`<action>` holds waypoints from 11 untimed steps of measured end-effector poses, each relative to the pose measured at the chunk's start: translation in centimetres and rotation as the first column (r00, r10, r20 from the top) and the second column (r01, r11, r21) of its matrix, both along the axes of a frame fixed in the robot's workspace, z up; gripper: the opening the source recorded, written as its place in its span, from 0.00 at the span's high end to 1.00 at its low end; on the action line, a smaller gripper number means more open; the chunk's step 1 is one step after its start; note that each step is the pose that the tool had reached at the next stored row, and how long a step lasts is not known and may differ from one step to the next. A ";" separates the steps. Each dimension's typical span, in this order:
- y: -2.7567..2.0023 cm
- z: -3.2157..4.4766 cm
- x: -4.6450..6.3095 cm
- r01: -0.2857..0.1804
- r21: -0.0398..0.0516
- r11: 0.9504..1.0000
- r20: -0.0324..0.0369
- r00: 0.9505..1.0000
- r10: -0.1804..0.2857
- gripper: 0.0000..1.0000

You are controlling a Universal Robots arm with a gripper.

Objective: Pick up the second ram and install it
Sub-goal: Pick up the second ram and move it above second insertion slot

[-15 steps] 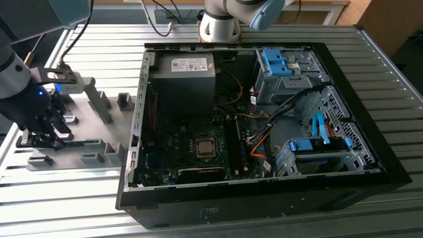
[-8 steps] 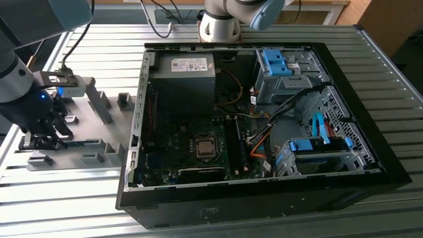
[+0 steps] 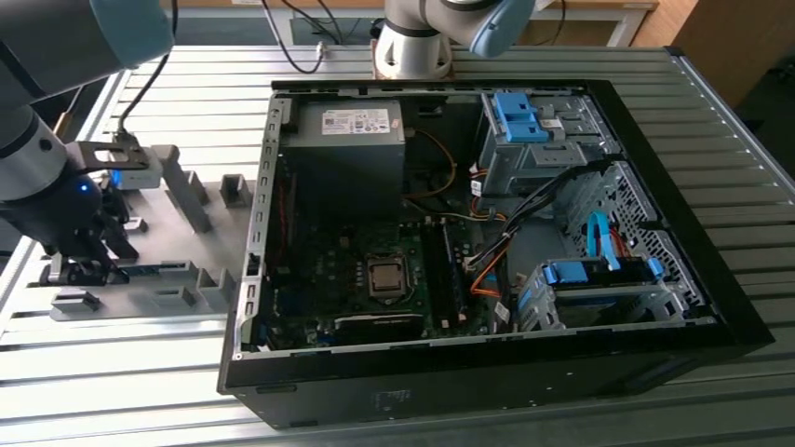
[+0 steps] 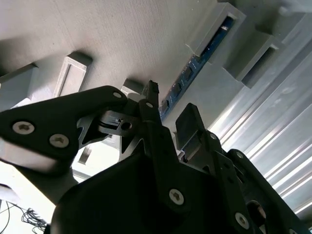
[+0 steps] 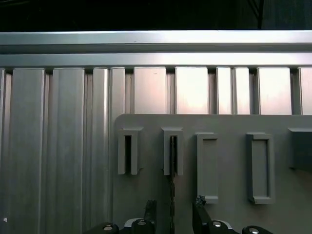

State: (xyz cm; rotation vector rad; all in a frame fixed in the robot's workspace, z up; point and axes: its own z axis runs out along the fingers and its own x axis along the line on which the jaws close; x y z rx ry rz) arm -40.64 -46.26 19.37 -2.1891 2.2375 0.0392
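Since the second ram stands on edge in a slot of the grey holder, the gripper hangs directly over it; its jaws are released, one either side of the stick, not yet pinching it

Black gripper close over the grey holder plate. Fingers spread, one on either side of the second ram, with a gap on each side. Ram stands on edge in a raised slot. More rectangular sockets nearby. Ribbed metal table beside the plate.
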 end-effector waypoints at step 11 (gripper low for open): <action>-0.07 -0.39 -0.3 0.000 0.000 1.000 0.004 1.000 0.000 0.68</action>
